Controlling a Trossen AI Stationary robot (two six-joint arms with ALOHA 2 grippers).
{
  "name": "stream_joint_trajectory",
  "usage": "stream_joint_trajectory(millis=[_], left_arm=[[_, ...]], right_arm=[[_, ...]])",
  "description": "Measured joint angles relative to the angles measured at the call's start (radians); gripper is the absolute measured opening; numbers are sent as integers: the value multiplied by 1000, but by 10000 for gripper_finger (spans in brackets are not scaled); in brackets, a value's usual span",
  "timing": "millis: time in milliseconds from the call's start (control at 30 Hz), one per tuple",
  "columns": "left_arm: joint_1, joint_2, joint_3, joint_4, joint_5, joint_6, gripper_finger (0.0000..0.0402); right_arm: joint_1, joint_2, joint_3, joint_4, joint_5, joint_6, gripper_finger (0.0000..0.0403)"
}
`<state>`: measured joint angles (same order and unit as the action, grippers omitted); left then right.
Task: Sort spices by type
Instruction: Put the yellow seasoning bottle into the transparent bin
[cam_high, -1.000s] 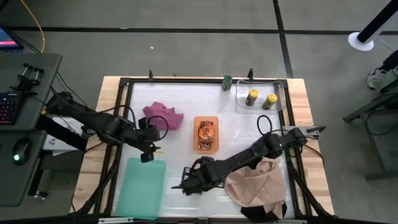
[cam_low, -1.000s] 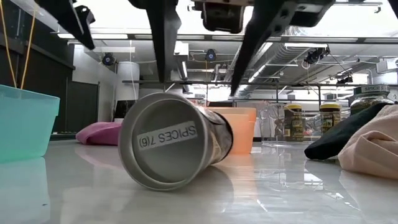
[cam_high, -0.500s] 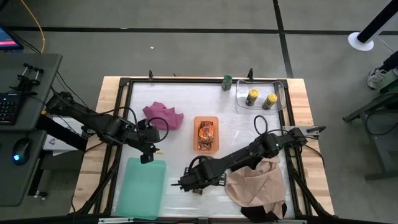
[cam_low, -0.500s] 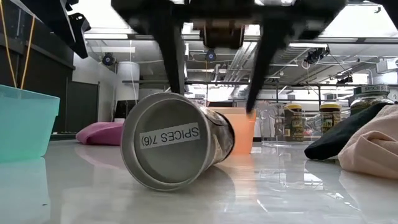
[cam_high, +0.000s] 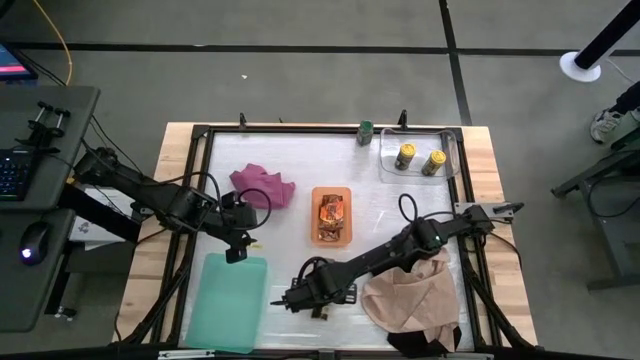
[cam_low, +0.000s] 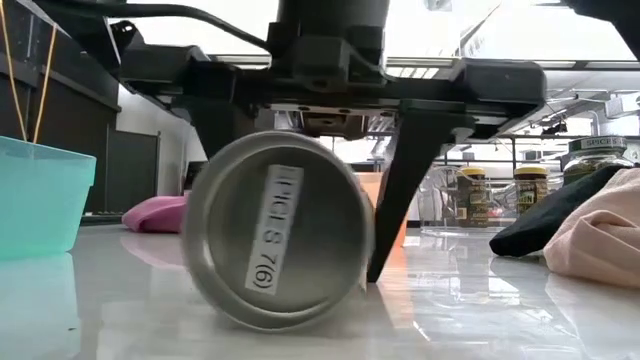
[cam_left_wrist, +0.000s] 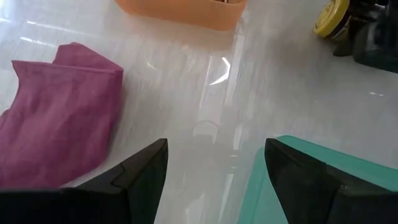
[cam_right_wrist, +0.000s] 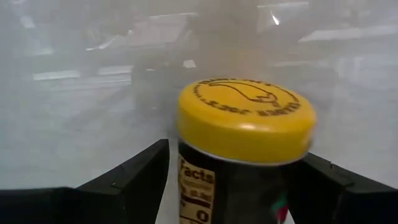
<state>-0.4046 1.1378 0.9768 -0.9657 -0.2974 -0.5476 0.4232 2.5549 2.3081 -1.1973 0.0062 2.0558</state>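
Right gripper: lower centre of the high view, reached out low over the white table; fingers spread and straddling a fallen jar, not visibly pressing its sides; in the low view one dark finger comes down just right of the jar to the table, the other hidden behind the jar.
Yellow-lidded jar: lying on its side between the right gripper's fingers; in the right wrist view the yellow lid fills the centre with a dark finger either side; in the low view the round grey base with a white label faces the camera at centre, resting on the table.
Left gripper: left of centre in the high view, above the teal bin, jaws wide apart and holding nothing; in the left wrist view bare table and a bit of the teal bin's edge show between its two dark fingers.
Teal bin: lower left of the table in the high view, left of the fallen jar.
Orange tray: middle of the table, with orange-and-black packets inside.
Clear tray: upper right corner of the table, holding two upright yellow-lidded jars.
Green-lidded jar: upright at the table's top edge, just left of the clear tray.
Magenta cloth: upper left part of the table, just beside the left gripper.
Tan cloth: lower right of the table, right of the right gripper, partly under the right arm.
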Motion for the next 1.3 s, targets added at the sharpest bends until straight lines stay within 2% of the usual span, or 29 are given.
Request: stream_joint_trajectory(millis=[167,267,400,467,567,667,800,1000,1067,1167,1233,1300], left_arm=[[0,0,0,1,-5,33,255],[4,0,0,7,-36,55,255],[39,0,0,73,-44,94,255],[64,0,0,128,-44,114,255],[105,0,0,248,-32,144,255],[151,0,1,388,30,165,255],[199,1,1,504,90,166,255],[273,11,1,633,80,212,255],[313,30,1,714,79,225,255],[399,93,1,907,79,206,255],[464,162,1,1069,86,126,255],[524,239,1,1240,137,18,255]], right_arm=[[6,-6,46,-117,84,-57,195],[5,-61,30,-151,147,-92,194],[6,-141,30,-291,256,-117,194],[2,-184,29,-376,313,-129,194],[-26,-280,-47,-361,421,-215,194],[-82,-376,-192,-375,483,-254,194],[-171,-556,-481,-321,534,-300,194],[-342,-946,-986,-3,670,-420,194],[-414,-1089,-1140,120,702,-511,194],[-537,-1271,-1331,335,695,-741,194],[-617,-1373,-1430,476,656,-896,194],[-688,-1459,-1501,611,612,-1042,194]])
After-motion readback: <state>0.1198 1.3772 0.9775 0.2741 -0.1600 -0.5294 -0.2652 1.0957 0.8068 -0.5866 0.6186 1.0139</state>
